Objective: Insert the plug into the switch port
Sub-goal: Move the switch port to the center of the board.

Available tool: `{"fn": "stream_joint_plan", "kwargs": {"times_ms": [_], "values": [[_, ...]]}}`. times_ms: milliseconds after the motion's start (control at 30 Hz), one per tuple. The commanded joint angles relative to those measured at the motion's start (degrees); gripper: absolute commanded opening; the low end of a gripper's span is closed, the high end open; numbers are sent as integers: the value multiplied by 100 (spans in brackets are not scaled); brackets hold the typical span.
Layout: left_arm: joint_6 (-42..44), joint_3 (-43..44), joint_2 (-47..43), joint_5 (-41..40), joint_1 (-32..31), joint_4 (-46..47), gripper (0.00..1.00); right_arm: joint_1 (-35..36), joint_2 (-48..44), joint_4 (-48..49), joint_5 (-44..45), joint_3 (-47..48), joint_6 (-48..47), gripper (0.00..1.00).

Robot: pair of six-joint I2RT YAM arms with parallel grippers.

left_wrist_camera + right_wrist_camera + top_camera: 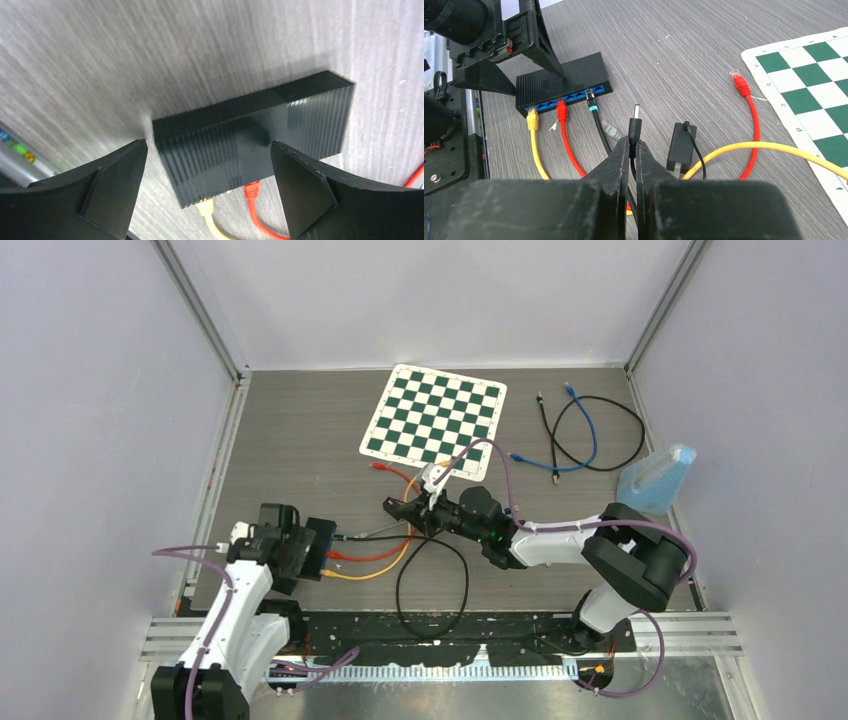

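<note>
Plug [636, 120] is pinched in the right tool [633, 146], whose fingers are pressed together on the black body so that the metal tip juts free ahead of them. I take that grip to be chosen so that the whole tip is clear to enter. A thin cord [696, 150] leaves the adapter [681, 147], which lies just beside the tool on the tabletop [704, 45]. The tip points toward the switch [564, 82], near the left edge toward the near-left corner, with its blue port face turned to the plug. The two are apart, and a loose grey connector [613, 131] lies between them. A yellow cable [536, 145], a red cable [566, 135] and a black cable [596, 120] already sit in ports along that face. I cannot make out which opening is meant for the plug. The left tool [208, 146] is spread, one finger beyond the end of the switch and the other over its top. I cannot tell if it touches, but I would guess it is there to brace the box against the push.
</note>
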Motion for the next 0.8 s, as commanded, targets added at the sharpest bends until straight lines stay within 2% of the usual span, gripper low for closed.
{"fn": "stream_joint_plan", "kwargs": {"times_ms": [0,267,467,600,767], "values": [[46,31,83,-565,36,829,96,-23,-420,216,-2,-36,-84,5],[1218,81,663,-937,58,2346,91,-38,-1487,-643,463,-145,-410,5],[1600,351,1741,-544,145,3763,89,-51,-2094,-1058,725,-241,-485,5],[2236,1312,2604,-533,191,3315,91,-49,-2415,-1403,879,-209,-496,5],[3395,2365,2932,-585,195,2351,92,-50,-2795,-1637,925,-232,-562,5]]}}
